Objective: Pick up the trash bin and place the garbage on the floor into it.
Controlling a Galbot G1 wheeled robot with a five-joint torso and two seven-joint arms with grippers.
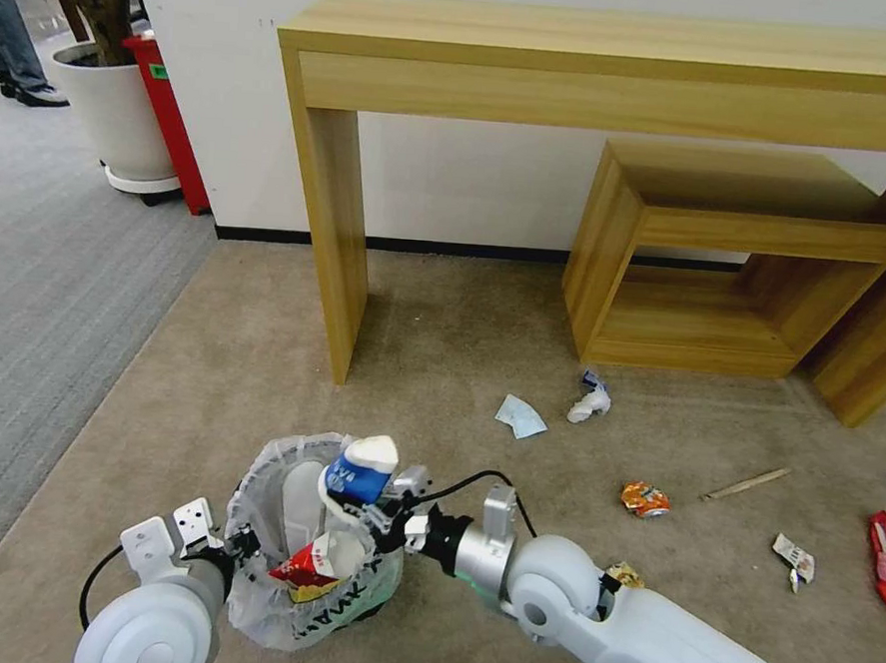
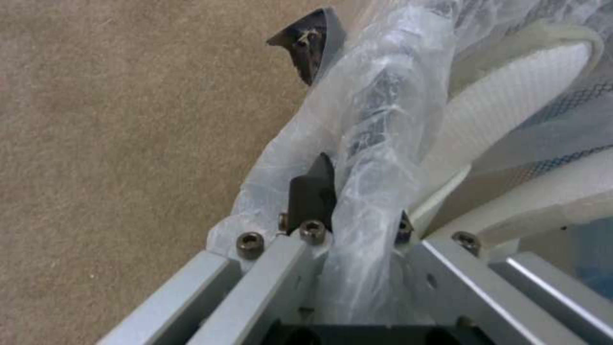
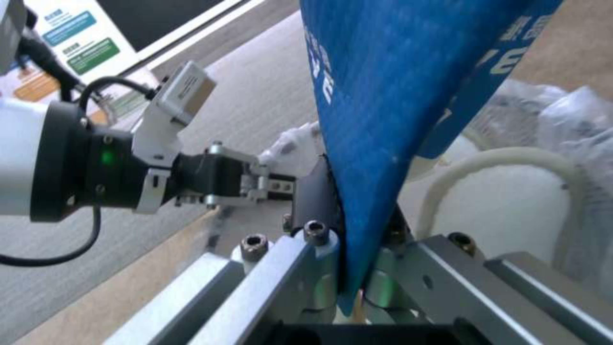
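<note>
Head view: left gripper [image 1: 235,542] clenches the bin's [image 1: 276,611] bagged rim, near left on the floor [image 1: 441,371]. Right gripper [image 1: 377,513] grips the carton [image 1: 357,469] above the bin mouth, long axis steeply tilted, white end up and far-right. Drop step; judged next: release cleanly inside the rim.

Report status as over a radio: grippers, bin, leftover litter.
Left gripper shut on trash bin rim. Right gripper shut on blue-white carton, over the bin. Orange wrapper, wooden stick, tissues on the floor.
</note>
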